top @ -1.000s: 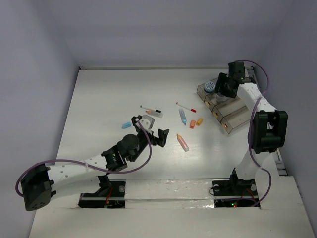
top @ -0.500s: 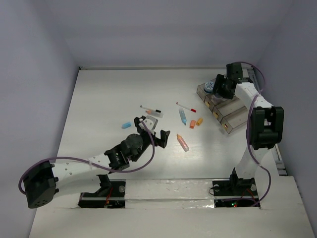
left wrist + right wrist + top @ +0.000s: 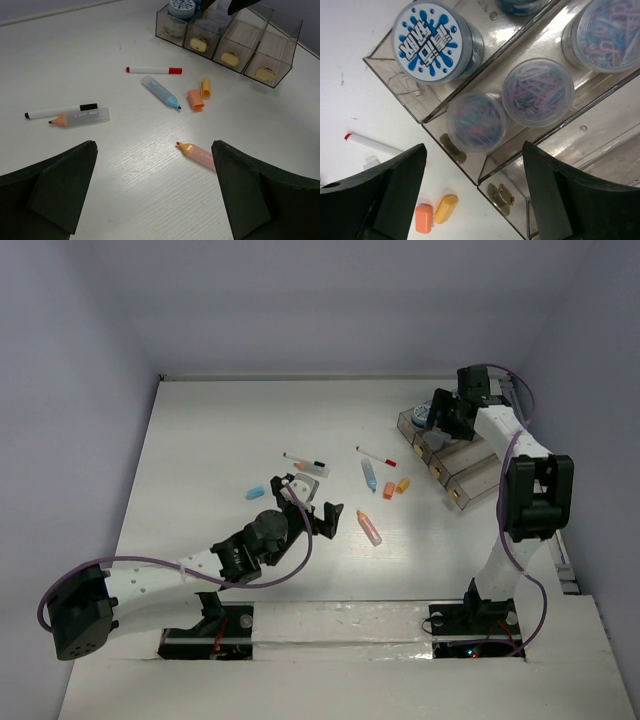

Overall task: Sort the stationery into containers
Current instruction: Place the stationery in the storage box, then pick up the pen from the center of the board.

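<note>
Top view: left gripper spread wide, empty, high over the table by pink stick; right gripper above tray.
Left wrist: pink stick lies just beside one finger; red-capped pen farther off.
Right wrist: fingers apart, grasping nothing; jar stands in the tray's end compartment.

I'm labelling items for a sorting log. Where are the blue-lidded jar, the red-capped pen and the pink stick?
blue-lidded jar (image 3: 427, 42), right wrist view, centre of its lid.
red-capped pen (image 3: 152, 70), left wrist view, middle of its white barrel.
pink stick (image 3: 200, 154), left wrist view, middle of its body.
</note>
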Robot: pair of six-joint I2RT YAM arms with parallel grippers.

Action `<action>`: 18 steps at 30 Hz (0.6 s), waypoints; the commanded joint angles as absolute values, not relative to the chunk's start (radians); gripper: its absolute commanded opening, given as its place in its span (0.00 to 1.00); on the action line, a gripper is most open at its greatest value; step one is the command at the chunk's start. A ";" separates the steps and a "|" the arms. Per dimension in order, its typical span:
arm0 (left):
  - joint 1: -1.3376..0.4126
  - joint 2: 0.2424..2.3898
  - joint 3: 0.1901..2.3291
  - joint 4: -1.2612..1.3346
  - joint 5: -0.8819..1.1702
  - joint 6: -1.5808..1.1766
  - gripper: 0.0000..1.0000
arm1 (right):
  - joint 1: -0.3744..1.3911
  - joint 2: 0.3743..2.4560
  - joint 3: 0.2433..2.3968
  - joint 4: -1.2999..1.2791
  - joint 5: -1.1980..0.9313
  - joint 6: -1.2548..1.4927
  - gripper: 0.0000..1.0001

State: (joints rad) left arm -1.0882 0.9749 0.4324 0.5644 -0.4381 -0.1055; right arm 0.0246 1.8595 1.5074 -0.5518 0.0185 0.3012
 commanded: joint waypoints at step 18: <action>-1.088 0.862 0.428 0.572 -0.684 -0.155 0.99 | 0.351 1.785 1.575 -0.456 -0.077 0.077 0.73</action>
State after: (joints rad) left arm -1.0882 0.9031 0.4324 0.5556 -0.5648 -0.1238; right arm 0.2661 1.7493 1.5280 -0.4843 -0.0689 0.1581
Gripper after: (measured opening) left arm 0.990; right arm 0.758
